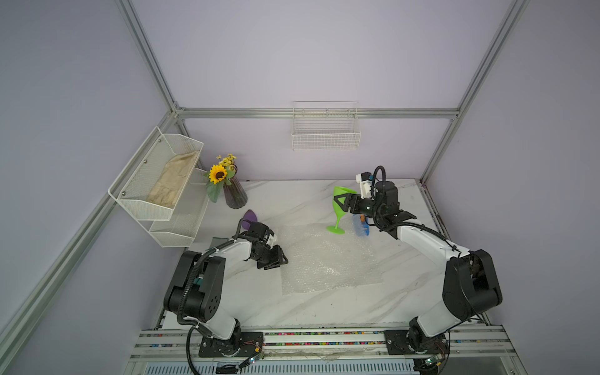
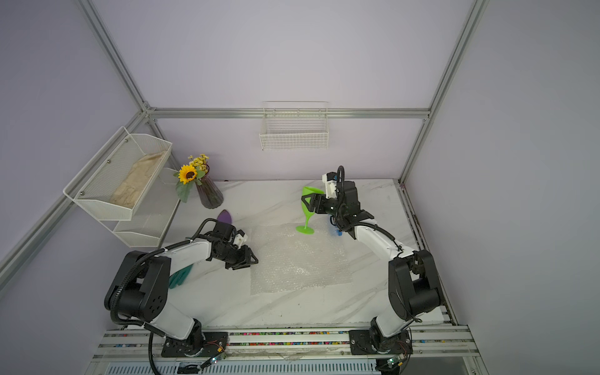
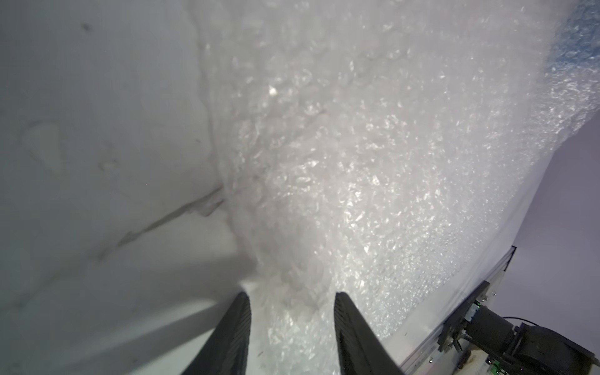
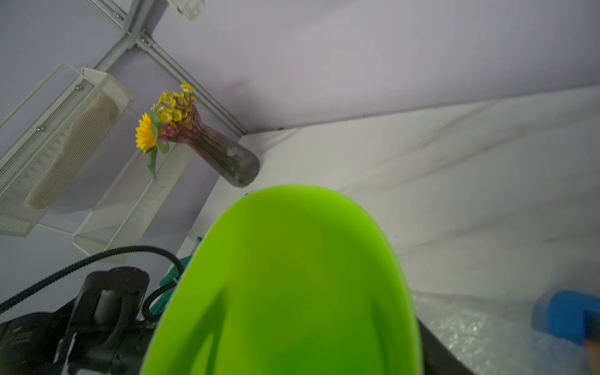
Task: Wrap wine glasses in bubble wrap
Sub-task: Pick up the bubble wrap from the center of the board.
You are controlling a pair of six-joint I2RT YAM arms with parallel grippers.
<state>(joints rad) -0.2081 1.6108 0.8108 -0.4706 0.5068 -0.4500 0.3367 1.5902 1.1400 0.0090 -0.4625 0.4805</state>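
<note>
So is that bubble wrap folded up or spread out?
Spread out: the bubble wrap lies as one open, slightly crinkled sheet on the table.

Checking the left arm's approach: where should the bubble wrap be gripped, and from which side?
Probably its free left edge, approached low from the left gripper's side. The bubble wrap lies flat, so only an edge fits between jaws; the goblet's foot hangs above the far part.

The left arm (image 1: 232, 250) and right arm (image 1: 422, 241) have white links, black joints, black ribbed cables.
</note>
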